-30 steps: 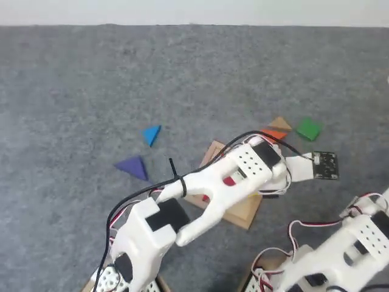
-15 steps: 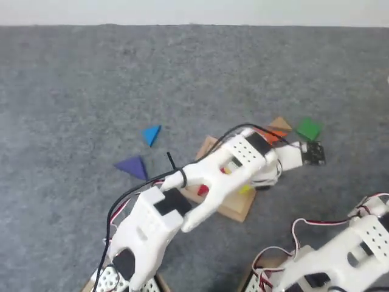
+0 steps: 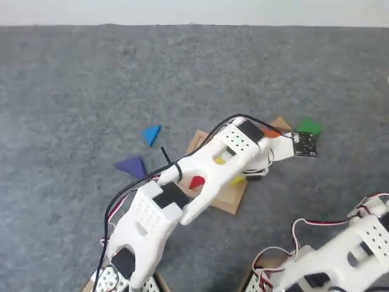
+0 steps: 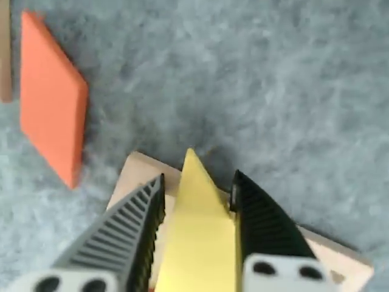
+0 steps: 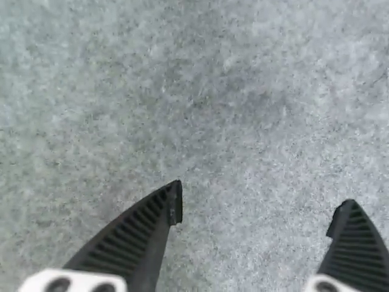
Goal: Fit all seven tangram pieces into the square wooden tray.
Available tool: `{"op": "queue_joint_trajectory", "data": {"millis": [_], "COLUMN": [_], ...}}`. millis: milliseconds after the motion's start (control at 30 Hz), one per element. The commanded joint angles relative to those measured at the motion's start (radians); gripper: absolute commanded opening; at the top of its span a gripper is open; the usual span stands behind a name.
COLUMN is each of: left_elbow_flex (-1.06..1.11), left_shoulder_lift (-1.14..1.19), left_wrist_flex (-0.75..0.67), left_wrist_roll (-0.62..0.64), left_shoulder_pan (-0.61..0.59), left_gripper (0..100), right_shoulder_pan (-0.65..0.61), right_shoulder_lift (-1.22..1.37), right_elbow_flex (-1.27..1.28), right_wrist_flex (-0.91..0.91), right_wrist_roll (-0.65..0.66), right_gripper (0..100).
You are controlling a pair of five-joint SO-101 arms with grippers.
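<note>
While my left gripper hangs over one corner of the square wooden tray, its jaws are narrowed onto the yellow triangular tangram piece, one pressing each side, and the piece's tip juts past my fingertips above that corner. Just beyond the corner the orange parallelogram piece lies flat on the grey carpeted table, apart from the tray. From the high view, my left arm stretches across the tray, and a red piece shows inside its frame beside the arm. The green square piece sits near the orange one on the tray's far side, while the small blue triangle and the purple triangle lie on the carpet off the opposite side. Well apart from all of this, my right gripper has its jaws spread wide above bare carpet, holding and touching nothing
</note>
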Motion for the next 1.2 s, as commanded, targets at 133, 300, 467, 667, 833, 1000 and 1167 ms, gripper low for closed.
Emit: {"op": "queue_joint_trajectory", "data": {"millis": [133, 300, 467, 667, 833, 1000, 1167], "left_elbow_flex": [-0.05, -0.05, -0.051, -0.079, -0.077, 0.024, 0.099], "left_shoulder_lift": [-0.094, -0.098, -0.101, -0.173, -0.265, -0.233, -0.149], "left_wrist_flex": [0.015, 0.015, 0.026, 0.06, 0.15, 0.21, 0.106], "left_wrist_roll": [-0.037, -0.055, -0.061, -0.058, -0.034, -0.008, 0.044], "left_shoulder_pan": [-0.068, -0.11, -0.118, -0.103, -0.08, -0.015, -0.008], "left_gripper": [21, 21, 22, 22, 19, 3, 1], "right_shoulder_pan": [-0.036, -0.038, -0.039, -0.059, -0.071, -0.071, -0.071], "right_shoulder_lift": [-0.03, -0.03, -0.03, -0.03, -0.03, -0.03, -0.03], "right_elbow_flex": [-0.029, -0.028, -0.028, -0.026, -0.026, -0.026, -0.026], "right_wrist_flex": [-0.001, -0.001, -0.001, -0.001, -0.001, -0.001, -0.001], "right_wrist_roll": [0.006, 0.006, 0.008, 0.009, 0.009, 0.009, 0.009], "right_gripper": [37.8, 37.8, 37.8, 37.8, 37.8, 37.8, 37.8]}}
